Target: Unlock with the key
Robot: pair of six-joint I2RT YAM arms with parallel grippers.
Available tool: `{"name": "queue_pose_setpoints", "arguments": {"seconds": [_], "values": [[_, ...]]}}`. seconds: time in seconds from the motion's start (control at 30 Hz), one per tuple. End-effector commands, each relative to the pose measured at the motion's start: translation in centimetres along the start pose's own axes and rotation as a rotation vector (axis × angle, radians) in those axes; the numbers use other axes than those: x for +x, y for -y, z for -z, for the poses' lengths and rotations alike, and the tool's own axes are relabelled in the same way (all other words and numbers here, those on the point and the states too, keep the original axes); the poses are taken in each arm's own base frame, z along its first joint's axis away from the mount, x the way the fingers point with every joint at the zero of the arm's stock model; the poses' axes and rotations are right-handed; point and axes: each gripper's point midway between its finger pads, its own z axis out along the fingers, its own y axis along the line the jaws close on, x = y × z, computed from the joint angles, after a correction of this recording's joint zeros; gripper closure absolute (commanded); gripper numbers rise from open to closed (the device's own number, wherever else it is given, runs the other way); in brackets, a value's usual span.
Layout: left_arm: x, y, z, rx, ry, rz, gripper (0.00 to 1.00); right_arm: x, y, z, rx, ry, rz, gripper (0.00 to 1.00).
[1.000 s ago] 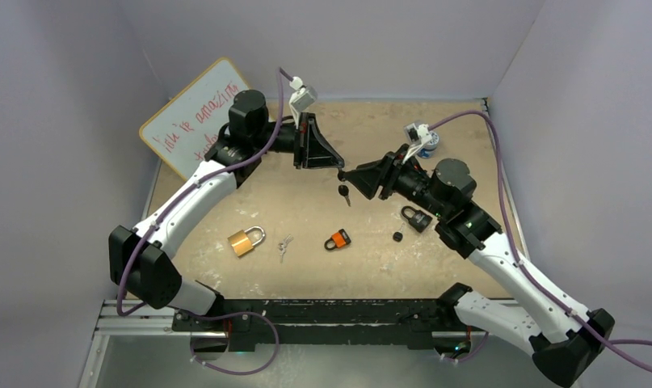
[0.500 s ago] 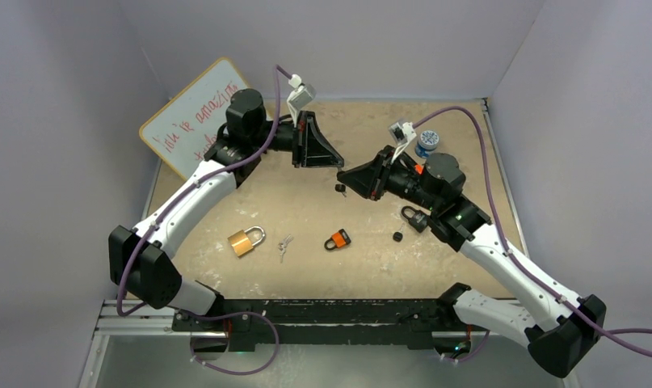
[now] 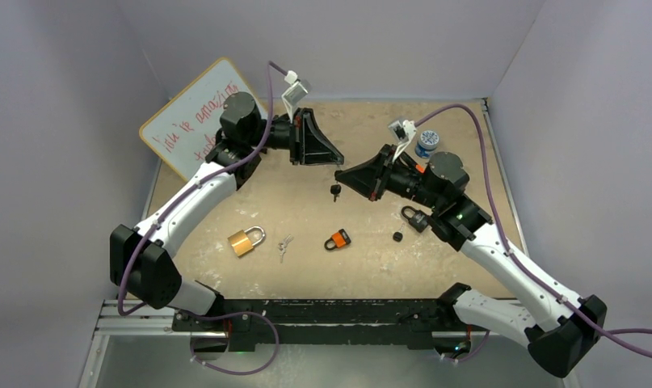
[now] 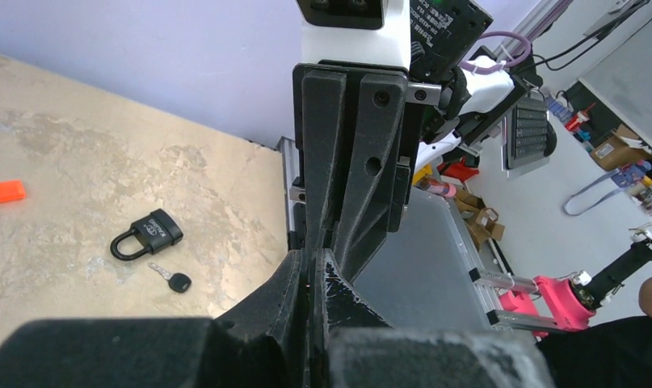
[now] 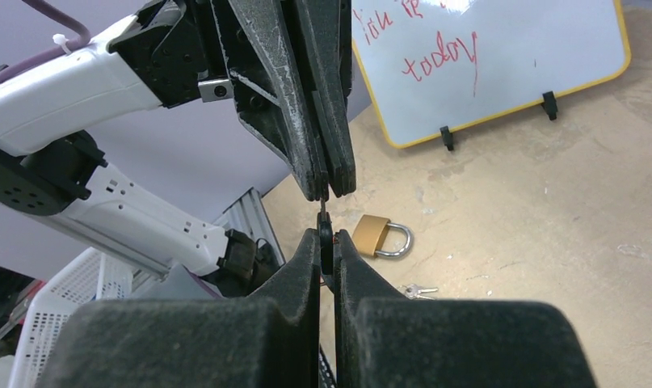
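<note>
A small key (image 5: 326, 238) with a black head is held in the air between both grippers. My right gripper (image 5: 326, 242) is shut on the head, and the thin blade runs up into the tips of my left gripper (image 5: 329, 192), which is starting to open. In the top view the left gripper (image 3: 338, 165) and the right gripper (image 3: 338, 173) meet tip to tip above the middle of the table. Three padlocks lie below: a brass one (image 3: 243, 242), an orange one (image 3: 338, 240) and a black one (image 3: 417, 217). In the left wrist view the key is hidden between the fingers.
A loose black-headed key (image 3: 397, 237) lies beside the black padlock (image 4: 147, 234). A silver key pair (image 3: 284, 244) lies right of the brass padlock (image 5: 380, 234). A whiteboard (image 3: 195, 117) leans at the back left. A small blue-and-white jar (image 3: 426, 142) stands at the back right.
The right gripper has moved left up to the left gripper's tips and closed on the head of the hanging key. The left gripper has risen slightly and is starting to open.
</note>
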Motion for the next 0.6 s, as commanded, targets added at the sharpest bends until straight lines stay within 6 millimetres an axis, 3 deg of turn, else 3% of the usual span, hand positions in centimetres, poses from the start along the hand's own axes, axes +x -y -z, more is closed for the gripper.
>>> {"name": "queue_pose_setpoints", "arguments": {"seconds": [0.0, 0.1, 0.17, 0.27, 0.33, 0.37, 0.43, 0.57], "values": [[-1.5, 1.8, 0.0, 0.002, 0.050, -0.077, 0.90, -2.5, -0.4, 0.2, 0.024, 0.097, 0.005, 1.00], [-1.5, -0.7, 0.2, -0.125, 0.081, -0.025, 0.50, -1.5, 1.5, 0.5, 0.108, 0.094, -0.013, 1.00], [-1.5, -3.5, 0.8, -0.280, 0.118, 0.024, 0.34, -0.5, 3.2, 0.9, 0.187, 0.078, -0.024, 1.00], [0.2, -9.1, 3.4, -0.622, 0.161, 0.180, 0.25, 1.9, 7.1, 2.2, 0.375, 0.037, -0.043, 1.00], [3.1, -12.7, 6.4, -0.887, 0.179, 0.343, 0.21, 3.7, 10.3, 3.8, 0.546, 0.007, -0.063, 1.00], [4.8, -13.6, 7.3, -0.961, 0.179, 0.420, 0.21, 4.4, 11.9, 4.7, 0.635, 0.000, -0.065, 1.00], [7.9, -14.0, 6.7, -0.955, 0.166, 0.524, 0.20, 5.9, 14.1, 6.4, 0.769, -0.032, -0.083, 1.00], [14.7, -13.8, 2.1, -0.863, 0.144, 0.795, 0.19, 8.4, 16.6, 9.2, 0.948, -0.071, -0.131, 1.00]]}}
